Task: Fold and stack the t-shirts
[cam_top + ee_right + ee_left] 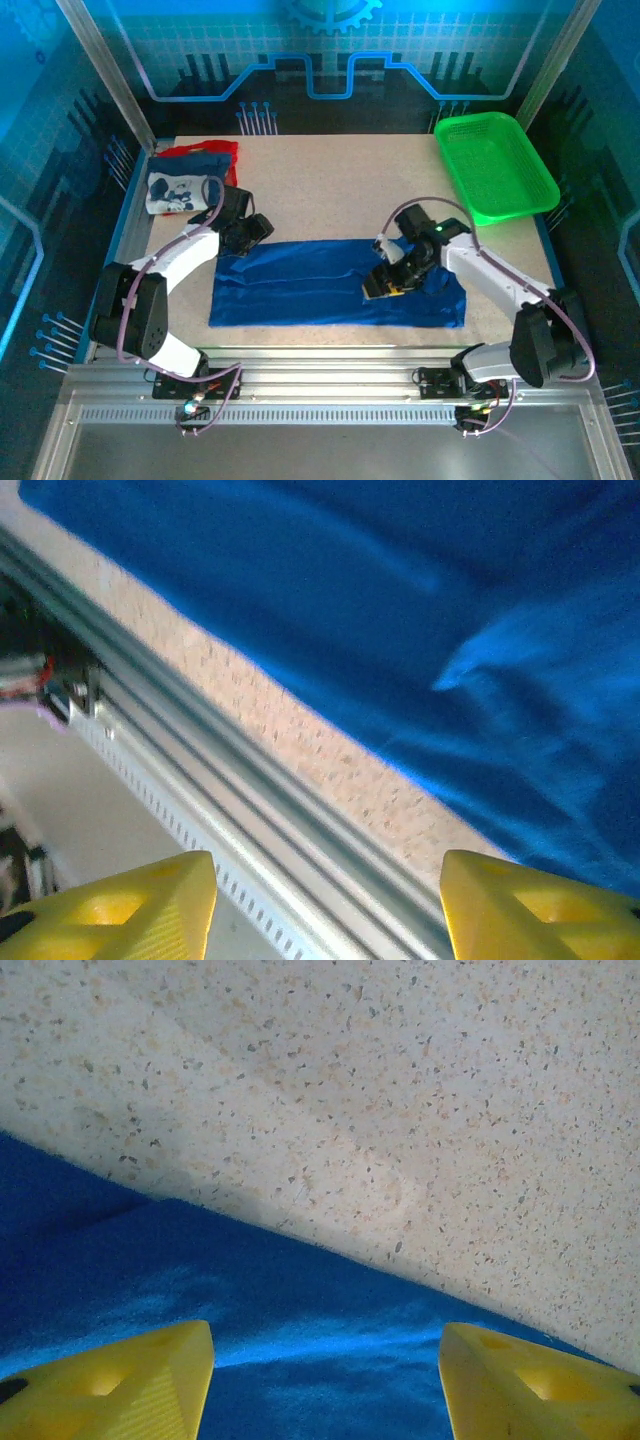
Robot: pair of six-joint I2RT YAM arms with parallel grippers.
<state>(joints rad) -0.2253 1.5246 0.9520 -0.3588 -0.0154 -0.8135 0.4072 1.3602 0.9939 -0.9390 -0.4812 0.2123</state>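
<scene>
I've got the left gripper (325,1365) and right gripper (327,885) both parted, holding nothing, over the royal blue t-shirt (320,288).

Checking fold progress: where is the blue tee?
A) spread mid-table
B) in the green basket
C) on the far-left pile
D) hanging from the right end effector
A: the blue tee lies spread on the table between the arms, apart from the basket and the pile.
</scene>
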